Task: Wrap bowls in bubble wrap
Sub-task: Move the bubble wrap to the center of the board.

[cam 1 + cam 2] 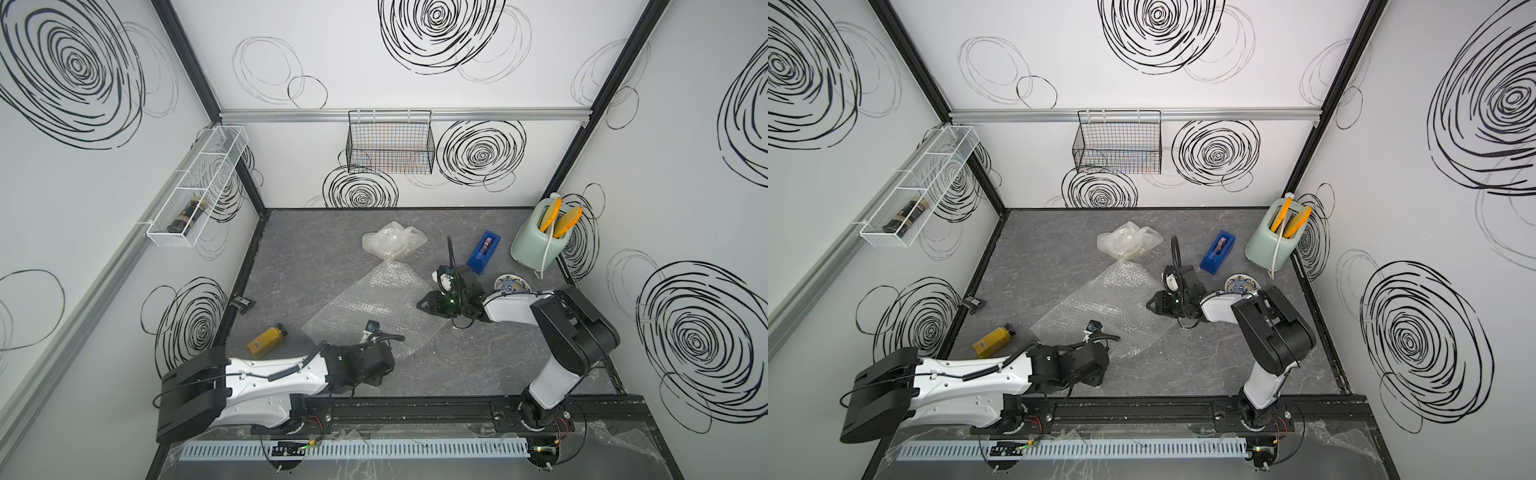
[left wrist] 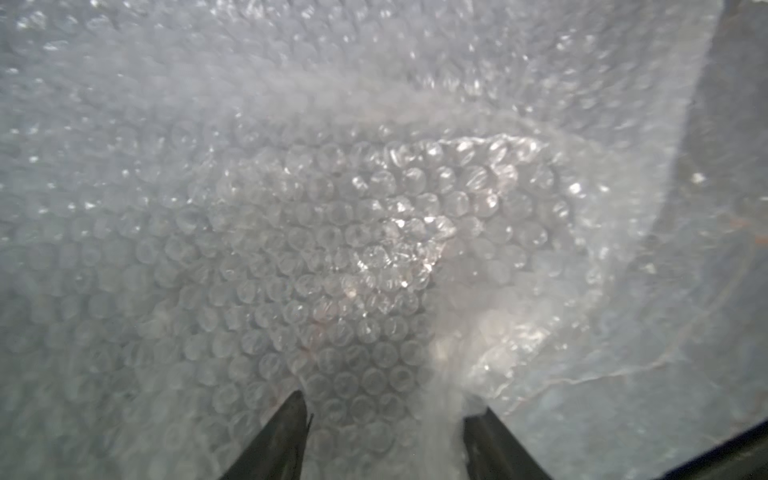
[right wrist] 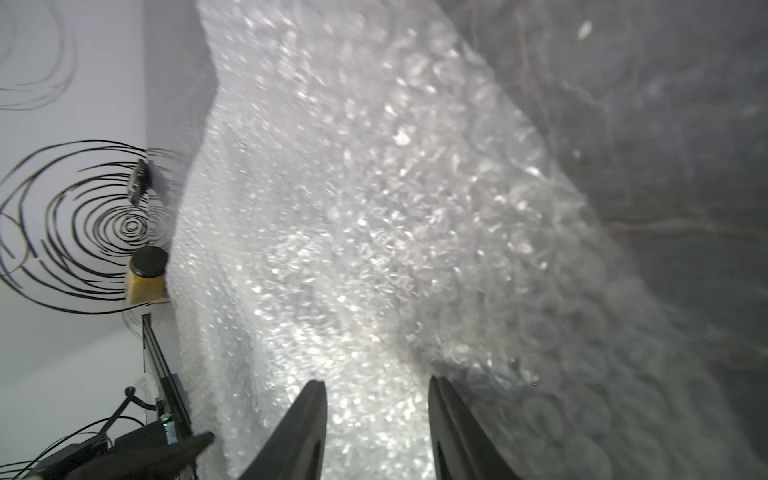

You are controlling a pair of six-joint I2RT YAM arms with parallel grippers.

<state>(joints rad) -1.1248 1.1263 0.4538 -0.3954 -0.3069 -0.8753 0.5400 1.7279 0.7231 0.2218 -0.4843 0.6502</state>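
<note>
My left gripper [image 2: 386,405] apart over bubble wrap [image 1: 374,307]; right gripper [image 3: 376,384] apart astride its edge. Uncovered bowl [image 1: 511,285] off sheet, beside right arm [image 1: 513,311]. Risk: I pinch thin film poorly, it slips, bunches.

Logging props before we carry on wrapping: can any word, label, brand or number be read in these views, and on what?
No text is legible in any view.
Yellow plastic bottle with black cap: pale label with dark marks, too small to read.
Small flat black tag: white patch, blurred.
Dark jar in the white wire basket: label band, unreadable.
Blue tape dispenser: no print visible.
</note>
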